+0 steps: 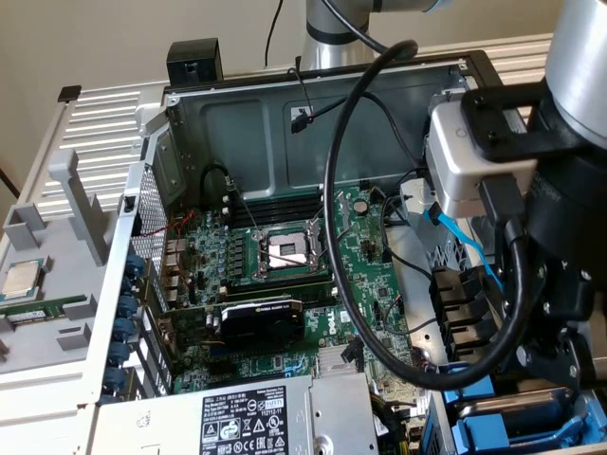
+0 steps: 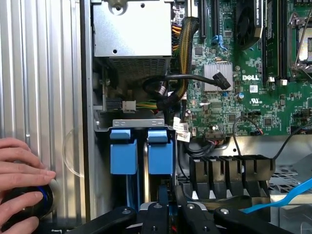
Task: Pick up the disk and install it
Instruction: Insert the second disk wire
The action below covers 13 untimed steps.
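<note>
While the claw (image 2: 168, 214) hangs at the wrist view's lower centre, clenched over the blue-framed disk (image 2: 161, 151) standing on edge in the drive bay (image 2: 138, 124), little room remains between the bay's metal walls. A second blue carrier (image 2: 123, 151) sits just beside it. At lower left a hand (image 2: 22, 183) rests on a dark round object, cut off by the frame.

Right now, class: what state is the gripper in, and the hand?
Gripper: closed; whether it holds anything cannot be told.
Person's hand: fingers curled around a dark round object.
</note>
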{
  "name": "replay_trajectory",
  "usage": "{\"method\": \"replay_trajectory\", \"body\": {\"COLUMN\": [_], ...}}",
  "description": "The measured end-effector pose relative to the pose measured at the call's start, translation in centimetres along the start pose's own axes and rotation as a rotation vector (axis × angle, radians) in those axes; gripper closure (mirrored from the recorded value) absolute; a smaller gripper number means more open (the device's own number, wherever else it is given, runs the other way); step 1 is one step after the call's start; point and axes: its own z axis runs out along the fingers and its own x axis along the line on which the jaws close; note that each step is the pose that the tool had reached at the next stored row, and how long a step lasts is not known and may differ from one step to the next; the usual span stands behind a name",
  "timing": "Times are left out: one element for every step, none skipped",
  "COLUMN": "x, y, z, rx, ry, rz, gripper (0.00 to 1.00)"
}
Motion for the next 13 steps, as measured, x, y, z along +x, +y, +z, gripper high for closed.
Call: {"method": "replay_trajectory", "body": {"x": [0.0, 0.0, 0.0, 0.0, 0.0, 0.0, 0.0, 0.0, 0.0, 0.0, 0.0, 0.0, 0.01], "y": [0.0, 0.0, 0.0, 0.0, 0.0, 0.0, 0.0, 0.0, 0.0, 0.0, 0.0, 0.0, 0.0], "z": [0.01, 0.02, 0.03, 0.05, 0.07, 0.08, 0.1, 0.11, 0.12, 0.14, 0.17, 0.19, 0.22], "rx": [0.0, 0.0, 0.0, 0.0, 0.0, 0.0, 0.0, 0.0, 0.0, 0.0, 0.0, 0.0, 0.0], "ry": [0.0, 0.0001, 0.0001, 0.0, -0.0001, -0.0001, 0.0, 0.0, 0.0001, 0.0001, 0.0, 0.0, 0.0], "rz": [0.0, 0.0, 0.0, 0.0, 0.0, 0.0, 0.0, 0.0, 0.0, 0.0, 0.0, 0.0, 0.0], "gripper": [0.84, 0.84, 0.84, 0.84, 0.84, 0.84, 0.84, 0.84, 0.84, 0.84, 0.84, 0.84, 0.84]}}
